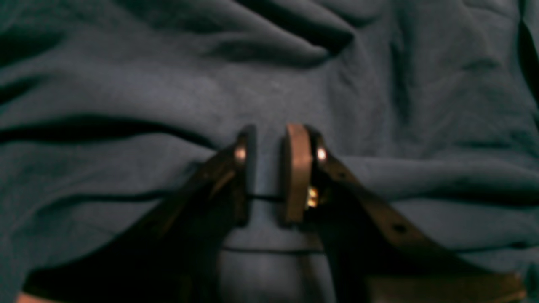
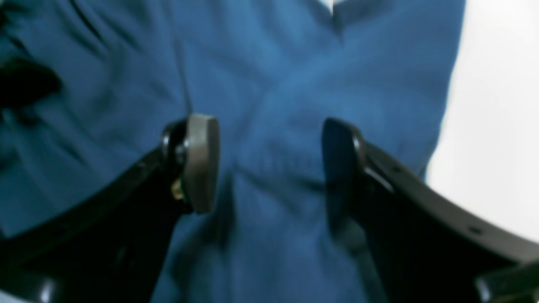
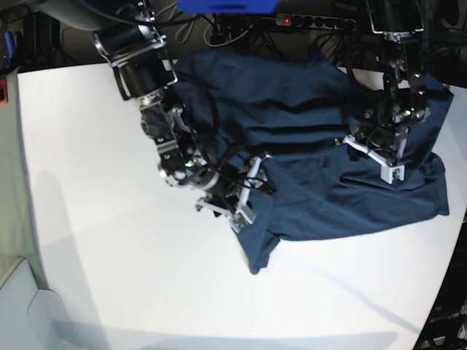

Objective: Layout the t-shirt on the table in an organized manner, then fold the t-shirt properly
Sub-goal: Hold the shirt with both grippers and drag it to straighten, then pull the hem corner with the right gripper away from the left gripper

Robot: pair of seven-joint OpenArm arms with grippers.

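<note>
Navy cotton, still rumpled: the t-shirt (image 3: 328, 146) lies bunched along the far edge of the table (image 3: 109, 240), reaching toward the far right corner, with one tongue of cloth trailing toward the middle. Spreading it is the step in hand, I'd judge, and it will go best if each arm takes a hem or a corner and draws outward, low and slow, so the folds run out rather than pile up.

Over that trailing tongue the right gripper (image 2: 269, 164) hangs with its jaws wide and nothing between them. Above the wrinkles, the left gripper (image 1: 269, 172) has its jaws nearly closed, with no cloth between them.

Behind the far edge runs a tangle of cables (image 3: 241, 29) and a power strip (image 3: 321, 20); a sleeve dragged that way could snag.
</note>
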